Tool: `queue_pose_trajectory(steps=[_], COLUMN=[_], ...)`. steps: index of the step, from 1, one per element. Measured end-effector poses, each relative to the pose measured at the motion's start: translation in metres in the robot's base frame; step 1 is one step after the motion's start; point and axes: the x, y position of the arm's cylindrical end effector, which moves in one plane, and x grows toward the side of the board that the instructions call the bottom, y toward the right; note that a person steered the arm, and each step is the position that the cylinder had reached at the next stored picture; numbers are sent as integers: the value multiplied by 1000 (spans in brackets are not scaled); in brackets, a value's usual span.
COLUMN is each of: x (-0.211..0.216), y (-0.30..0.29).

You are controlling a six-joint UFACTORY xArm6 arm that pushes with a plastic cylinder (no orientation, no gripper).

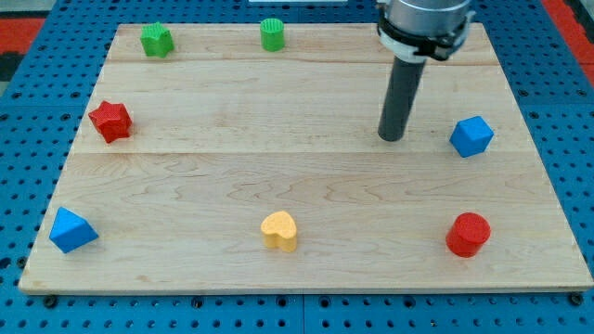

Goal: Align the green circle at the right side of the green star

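The green circle [272,34] stands near the top edge of the wooden board, a little left of centre. The green star [156,40] sits at the board's top left, well to the left of the circle, with a wide gap between them. My tip [392,138] rests on the board in the right half, far to the lower right of the green circle and just left of the blue cube. It touches no block.
A red star [110,120] lies at the left edge. A blue triangle block [71,230] sits at the bottom left. A yellow heart [278,230] is at bottom centre. A red circle [467,234] is at bottom right. The wooden board [306,186] lies on a blue pegboard.
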Motion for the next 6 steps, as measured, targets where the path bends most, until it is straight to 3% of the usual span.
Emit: queue_pose_trajectory(steps=[4, 6], x=[-214, -211], y=[-34, -143])
